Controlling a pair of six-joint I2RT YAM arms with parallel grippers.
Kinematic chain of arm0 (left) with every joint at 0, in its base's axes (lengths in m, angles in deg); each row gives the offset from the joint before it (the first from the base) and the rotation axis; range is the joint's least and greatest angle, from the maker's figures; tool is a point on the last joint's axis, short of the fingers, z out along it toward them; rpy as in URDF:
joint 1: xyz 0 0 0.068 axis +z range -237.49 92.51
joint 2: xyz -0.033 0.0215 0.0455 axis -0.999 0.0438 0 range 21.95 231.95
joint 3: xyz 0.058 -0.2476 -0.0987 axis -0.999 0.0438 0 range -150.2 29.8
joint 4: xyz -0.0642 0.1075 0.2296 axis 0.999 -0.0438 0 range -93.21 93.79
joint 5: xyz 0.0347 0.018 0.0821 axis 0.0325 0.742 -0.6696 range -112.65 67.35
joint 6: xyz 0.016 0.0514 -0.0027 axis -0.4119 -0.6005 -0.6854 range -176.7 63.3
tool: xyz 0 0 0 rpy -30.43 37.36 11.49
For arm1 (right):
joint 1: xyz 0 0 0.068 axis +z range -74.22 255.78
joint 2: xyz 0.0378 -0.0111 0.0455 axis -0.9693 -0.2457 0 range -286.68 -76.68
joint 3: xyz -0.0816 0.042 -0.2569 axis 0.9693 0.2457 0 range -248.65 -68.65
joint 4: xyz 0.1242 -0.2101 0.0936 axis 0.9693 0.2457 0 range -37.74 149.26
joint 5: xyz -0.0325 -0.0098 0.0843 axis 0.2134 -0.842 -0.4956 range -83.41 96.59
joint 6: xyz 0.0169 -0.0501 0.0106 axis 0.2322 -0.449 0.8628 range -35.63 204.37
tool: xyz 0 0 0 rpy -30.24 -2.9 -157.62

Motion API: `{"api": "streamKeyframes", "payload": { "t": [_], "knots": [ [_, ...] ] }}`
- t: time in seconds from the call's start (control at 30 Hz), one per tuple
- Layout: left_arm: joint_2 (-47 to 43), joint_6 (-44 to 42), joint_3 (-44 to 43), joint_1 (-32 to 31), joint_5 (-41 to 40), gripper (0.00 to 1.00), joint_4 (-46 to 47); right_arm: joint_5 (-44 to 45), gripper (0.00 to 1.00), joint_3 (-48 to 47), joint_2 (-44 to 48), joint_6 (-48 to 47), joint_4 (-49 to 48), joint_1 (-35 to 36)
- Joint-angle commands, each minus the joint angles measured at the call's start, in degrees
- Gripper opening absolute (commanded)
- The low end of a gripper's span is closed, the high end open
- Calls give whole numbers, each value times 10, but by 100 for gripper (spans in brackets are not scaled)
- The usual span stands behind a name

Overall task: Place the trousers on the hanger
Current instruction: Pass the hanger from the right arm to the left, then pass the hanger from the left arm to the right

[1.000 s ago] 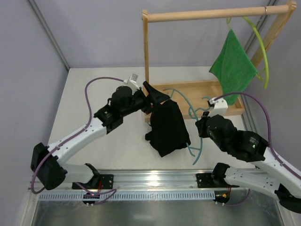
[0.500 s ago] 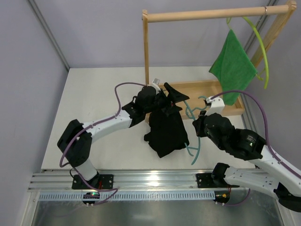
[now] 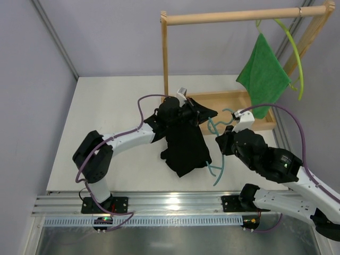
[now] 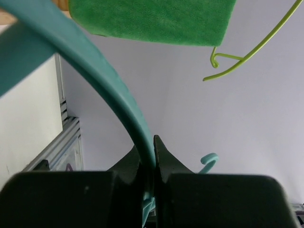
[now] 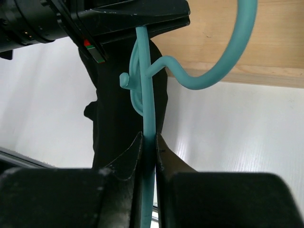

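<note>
Black fabric filled the middle of the overhead view: the trousers (image 3: 185,146) hung bunched between my two arms above the counter (image 3: 106,106). They looked draped across the hanger (image 3: 217,162), whose teal loops poked out on the right. My left fingers (image 3: 201,112) sat at the top of the bundle, my right fingers (image 3: 222,139) at its right side.

Over to the left wrist: both fingers were clamped tight on the teal bar, with the green cloth (image 4: 152,19) beyond.

And the right wrist: pinched shut on the same hanger, trousers dangling behind the rod.

I judged the cloth soft, limp and light, ready to slide off thin, slick plastic. So grip the stiff hanger at two spread points and keep it level, rather than tugging the fabric.
</note>
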Motion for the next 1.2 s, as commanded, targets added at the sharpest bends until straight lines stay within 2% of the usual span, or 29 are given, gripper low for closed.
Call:
{"api": "streamKeyframes", "payload": {
  "t": [0.0,0.1,0.13,0.33,0.57,0.63,0.73,0.77,0.8,1.03,1.07,1.1,1.17],
  "knots": [
    [-10,3,-25,-4,11,0,56,-34,14,12,44,16,-74,2],
    [-13,10,-28,-6,10,0,80,-56,40,55,98,36,-103,2],
    [-12,15,-29,-7,10,1,89,-60,43,75,113,40,-116,1],
    [-2,50,-34,-12,21,0,154,-75,47,121,176,49,-121,2],
    [0,43,-59,-20,19,0,138,-75,47,129,173,23,-117,2],
    [3,44,-68,-25,18,0,136,-68,45,120,166,23,-108,2],
    [5,38,-86,-32,16,0,127,-52,29,97,161,23,-85,2],
    [5,37,-91,-32,15,0,119,-46,12,90,160,24,-80,1],
    [5,31,-93,-33,14,0,116,-41,5,81,159,24,-73,2],
    [-3,16,-120,-31,3,2,123,-8,4,-60,110,3,-14,2],
    [-5,12,-129,-31,3,6,116,-1,4,-72,104,1,-12,1],
    [-9,8,-132,-32,4,17,106,2,4,-82,96,-3,-8,2],
    [-14,-2,-130,-33,12,27,103,9,4,-107,86,-6,-3,1]
  ]
}}
